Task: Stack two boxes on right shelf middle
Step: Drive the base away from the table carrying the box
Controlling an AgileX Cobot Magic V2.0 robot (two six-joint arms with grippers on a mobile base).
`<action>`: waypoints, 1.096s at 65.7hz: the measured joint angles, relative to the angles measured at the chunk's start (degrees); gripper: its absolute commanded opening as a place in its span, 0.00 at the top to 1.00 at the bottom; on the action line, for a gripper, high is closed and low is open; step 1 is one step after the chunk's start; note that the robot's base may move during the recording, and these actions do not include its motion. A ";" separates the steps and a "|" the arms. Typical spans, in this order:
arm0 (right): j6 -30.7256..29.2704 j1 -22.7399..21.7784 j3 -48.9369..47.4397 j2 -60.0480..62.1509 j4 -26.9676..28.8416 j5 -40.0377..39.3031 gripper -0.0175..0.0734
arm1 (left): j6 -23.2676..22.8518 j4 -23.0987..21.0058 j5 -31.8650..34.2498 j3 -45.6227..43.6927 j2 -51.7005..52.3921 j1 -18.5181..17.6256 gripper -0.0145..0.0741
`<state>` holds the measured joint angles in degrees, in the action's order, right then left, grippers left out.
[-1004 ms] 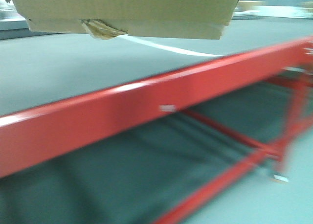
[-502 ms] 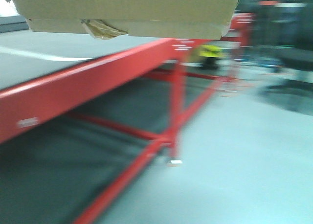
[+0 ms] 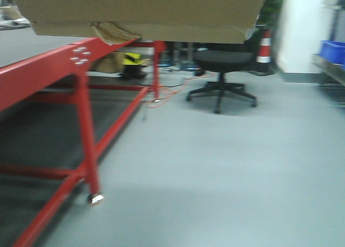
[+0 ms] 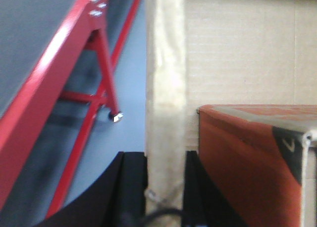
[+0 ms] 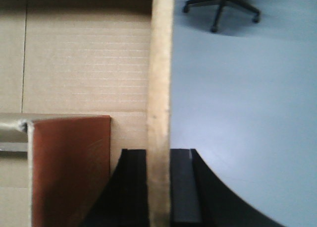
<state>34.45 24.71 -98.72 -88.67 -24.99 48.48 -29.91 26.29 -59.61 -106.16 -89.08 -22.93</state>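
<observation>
On a warehouse floor beside steel racking, the left gripper (image 4: 166, 160) is clamped over the left wall of an open cardboard carton (image 3: 140, 9), one black finger on each face of the board. The right gripper (image 5: 159, 157) pinches the opposite wall the same way. An orange box (image 4: 242, 157) lies inside on the carton's floor, towards the near end. From the front, the carton's underside hangs across the top of the view, with a loose flap of tape drooping below it.

To the left, a red rack (image 3: 38, 77) runs away from the robot, its grey deck lower than the carton. Open floor (image 3: 215, 166) stretches ahead to an office chair (image 3: 221, 63), with a traffic cone (image 3: 264, 47) behind it. A blue bin (image 3: 330, 50) sits on racking at the far right edge.

The step in hand appears to be the carry to the target shelf, which cannot be made out for certain here. Doing it well likely means keeping both wrists level and equally spaced, so that the thin walls neither buckle nor slip and the orange box does not slide. The base should pass wide of the rack's corner leg and the chair. It should stop square to the shelf before the arms reach out.
</observation>
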 measured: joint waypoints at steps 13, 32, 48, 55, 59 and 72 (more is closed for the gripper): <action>0.00 0.00 0.00 0.00 -0.11 0.00 0.98 | 0.00 0.00 0.00 0.00 0.00 0.00 0.96; 0.00 0.00 0.00 0.00 -0.01 0.00 0.98 | 0.00 0.22 0.00 0.00 0.00 0.00 0.96; 0.00 0.00 0.00 0.00 -0.01 0.00 0.98 | 0.00 0.22 0.00 0.00 0.00 0.00 0.96; 0.00 0.00 0.00 0.00 -0.01 0.00 0.98 | 0.00 0.22 0.00 0.00 0.00 0.00 0.96; 0.00 0.00 0.00 0.00 -0.01 0.00 0.98 | 0.00 0.22 0.00 0.00 0.00 0.00 0.96; 0.00 0.00 0.00 0.00 -0.01 0.00 0.98 | 0.00 0.22 0.00 0.00 0.00 0.00 0.96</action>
<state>34.45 24.71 -98.72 -88.67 -25.00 48.48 -29.91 26.51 -59.61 -106.16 -89.08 -22.93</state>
